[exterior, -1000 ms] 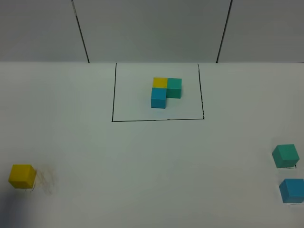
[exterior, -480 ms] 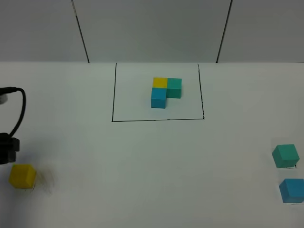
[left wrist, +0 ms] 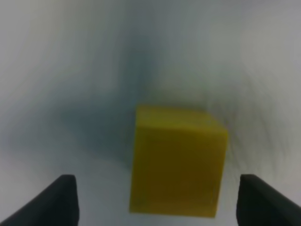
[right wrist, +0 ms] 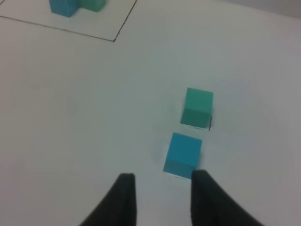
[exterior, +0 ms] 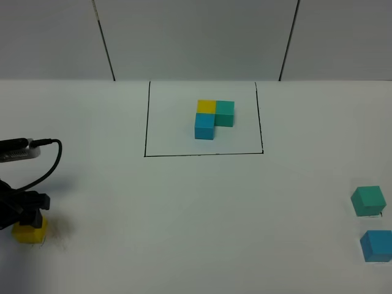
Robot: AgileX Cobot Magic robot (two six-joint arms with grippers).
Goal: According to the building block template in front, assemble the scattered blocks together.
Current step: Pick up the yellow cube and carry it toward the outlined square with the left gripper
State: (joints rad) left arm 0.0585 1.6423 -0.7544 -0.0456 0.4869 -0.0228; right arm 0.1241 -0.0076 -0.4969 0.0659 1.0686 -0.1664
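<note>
The yellow cube [exterior: 29, 234] sits at the desk's [exterior: 196, 208] eight o'clock, the left fingers [left wrist: 63, 200] spread wide either side of it, not touching. It looks light, rigid and matte, so I'd pinch two opposite flat faces squarely at mid-height. The right fingers [right wrist: 124, 200] hang parted and empty by the sky-blue cube [right wrist: 183, 153] at four o'clock.
</note>
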